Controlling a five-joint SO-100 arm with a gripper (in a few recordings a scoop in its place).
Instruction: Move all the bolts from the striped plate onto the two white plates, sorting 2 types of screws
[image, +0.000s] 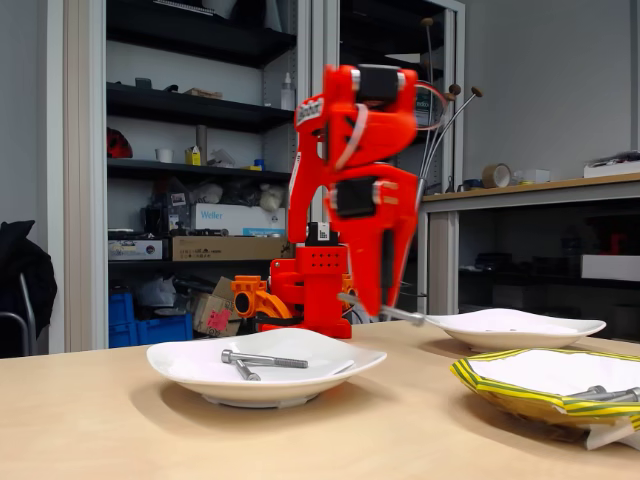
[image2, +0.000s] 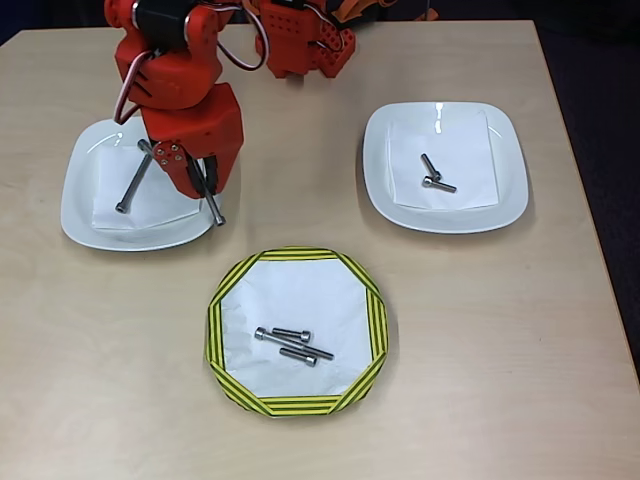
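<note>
Nearest the overhead camera, at six o'clock, the striped plate (image2: 297, 332) holds three bolts (image2: 293, 344) at its centre. At three o'clock, one white plate (image2: 445, 166) carries two short bolts (image2: 433, 174). At nine o'clock, the other white plate (image2: 134, 184) holds one long bolt (image2: 133, 179); above its right rim the gripper (image2: 205, 183) clenches a second long bolt (image2: 213, 200), whose head overhangs the table (image2: 520, 350). Judged risk: released here, that bolt may strike the rim and roll off. In the fixed view, a shelf box (image: 236, 218) at eleven o'clock reads "Weller".
</note>
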